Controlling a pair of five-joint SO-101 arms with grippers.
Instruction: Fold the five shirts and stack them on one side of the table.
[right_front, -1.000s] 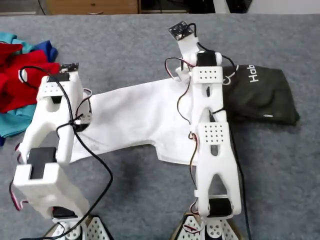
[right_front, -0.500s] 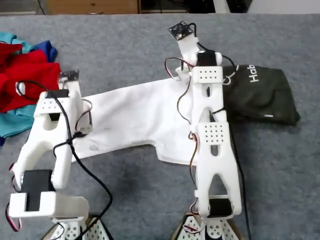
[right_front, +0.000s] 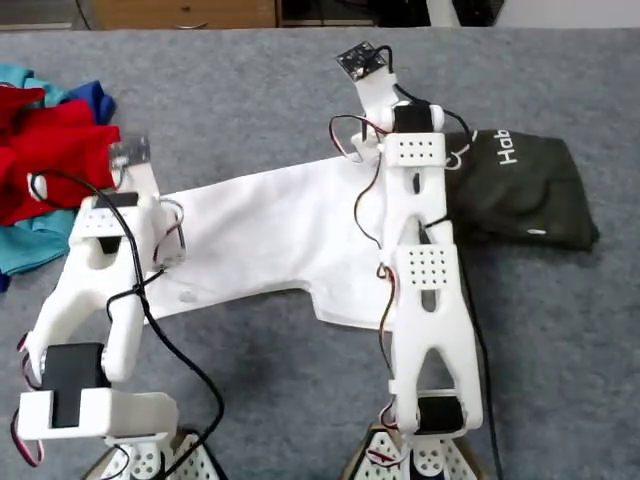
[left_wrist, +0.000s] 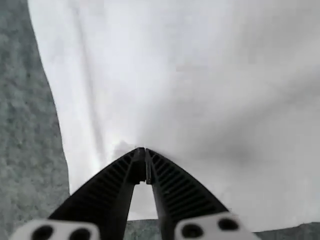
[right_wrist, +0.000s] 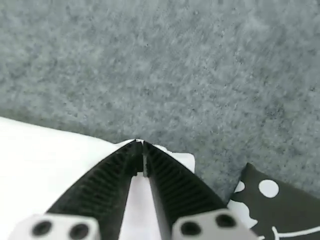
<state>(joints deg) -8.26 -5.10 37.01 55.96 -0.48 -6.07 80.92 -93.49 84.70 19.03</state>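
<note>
A white shirt lies spread across the middle of the grey table. In the left wrist view my left gripper is shut, with nothing pinched, its tips at the flat white shirt, in from its side edge. The left arm stands over the shirt's left end. My right gripper is shut on a far corner of the white shirt. The right arm stretches over the shirt's right part. A folded dark shirt lies at the right, its corner beside that gripper.
A loose pile of red, teal and blue shirts lies at the far left edge. Bare grey table runs along the back. Cables hang from both arms over the white shirt.
The left arm has drawn back toward the table's front and a little left, still over the shirt's left end. The right arm has kept still.
</note>
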